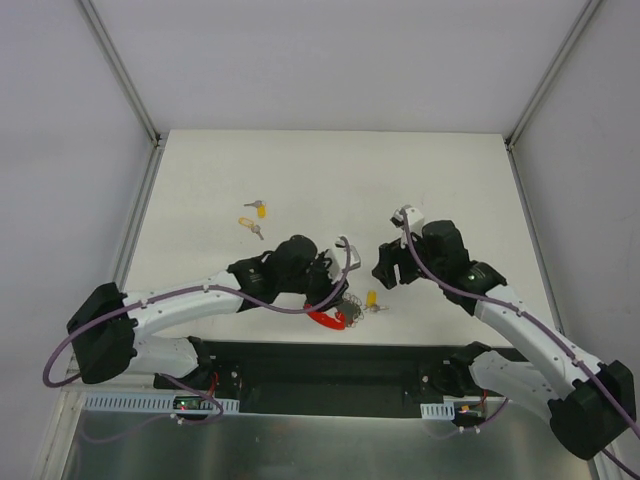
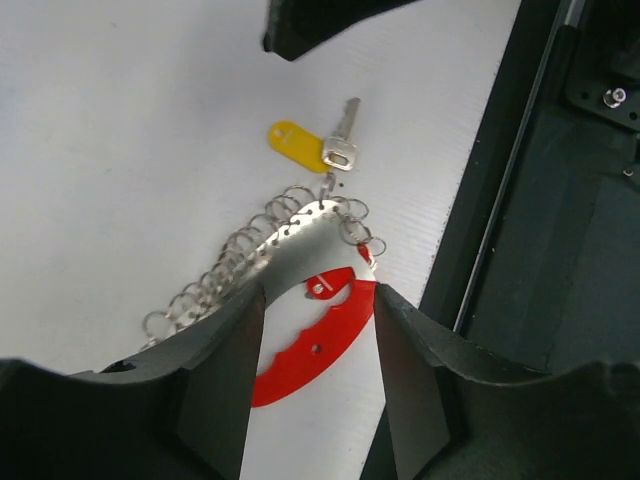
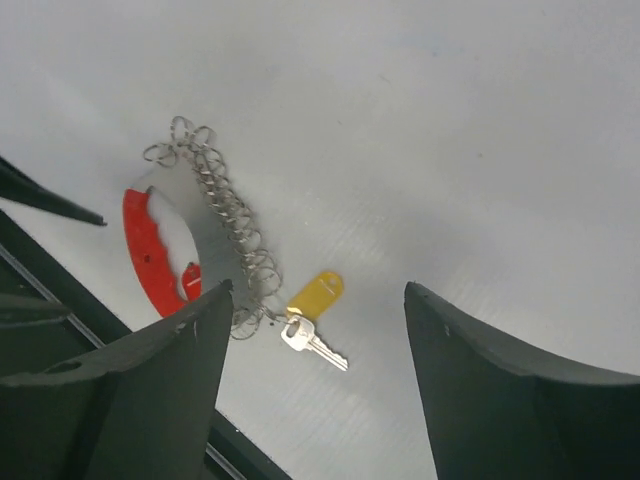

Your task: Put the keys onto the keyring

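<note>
The keyring lies near the table's front edge: a red curved clip [image 1: 323,320] joined to a strap of silver rings [image 1: 350,307]. In the left wrist view the red clip [image 2: 318,342] lies between my open left gripper's [image 2: 315,295] fingers, the rings [image 2: 245,262] beyond. One key with a yellow head [image 2: 297,140] lies at the strap's end, seemingly linked to it. My right gripper [image 3: 318,290] is open above that key [image 3: 314,296], apart from it. Two more yellow-headed keys [image 1: 260,209] [image 1: 249,226] lie loose at the far left.
The table's front edge and the black base rail [image 2: 520,250] run right beside the keyring. The two grippers [image 1: 340,290] [image 1: 386,268] hover close together. White walls bound the table [image 1: 450,180] on three sides.
</note>
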Controlling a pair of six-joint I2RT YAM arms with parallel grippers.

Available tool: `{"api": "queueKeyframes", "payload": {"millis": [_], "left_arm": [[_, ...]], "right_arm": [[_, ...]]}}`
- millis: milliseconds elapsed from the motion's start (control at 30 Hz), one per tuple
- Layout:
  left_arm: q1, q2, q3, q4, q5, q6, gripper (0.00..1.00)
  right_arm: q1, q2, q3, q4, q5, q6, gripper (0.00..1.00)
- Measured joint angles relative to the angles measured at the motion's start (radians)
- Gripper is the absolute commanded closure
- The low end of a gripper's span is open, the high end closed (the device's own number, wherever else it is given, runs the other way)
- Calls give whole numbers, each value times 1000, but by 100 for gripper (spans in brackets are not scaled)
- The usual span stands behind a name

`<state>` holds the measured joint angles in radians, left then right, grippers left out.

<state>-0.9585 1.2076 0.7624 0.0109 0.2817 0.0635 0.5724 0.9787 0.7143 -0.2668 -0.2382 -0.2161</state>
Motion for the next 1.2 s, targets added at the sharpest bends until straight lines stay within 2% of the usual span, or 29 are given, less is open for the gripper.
{"api": "queueKeyframes", "payload": {"millis": [33,67,100,367,467,667,1000,1200], "left_arm": [[-26,39,14,0,-10,-4,52],[-47,79,30,0,-22,-10,52],[-61,111,43,0,-30,-17,51],[-103,385,220,-5,-60,-33,53],[-103,455,270,-17,-55,-24,58],[-103,587,369,-79,-14,21,72],[-103,644,421,-156,101,153,76],[-103,689,465,-197,119,207,78]], "right_arm": [[-5,-21,-21,-3,27,31,13],[-12,-41,-42,-3,53,58,1],[-21,-60,-61,-3,79,82,4],[-118,-270,-240,1,391,326,3],[-143,-285,-270,3,454,386,2],[-152,-264,-304,1,520,445,1],[-153,-287,-315,5,549,459,1],[-153,-293,-316,6,549,459,1]]}}
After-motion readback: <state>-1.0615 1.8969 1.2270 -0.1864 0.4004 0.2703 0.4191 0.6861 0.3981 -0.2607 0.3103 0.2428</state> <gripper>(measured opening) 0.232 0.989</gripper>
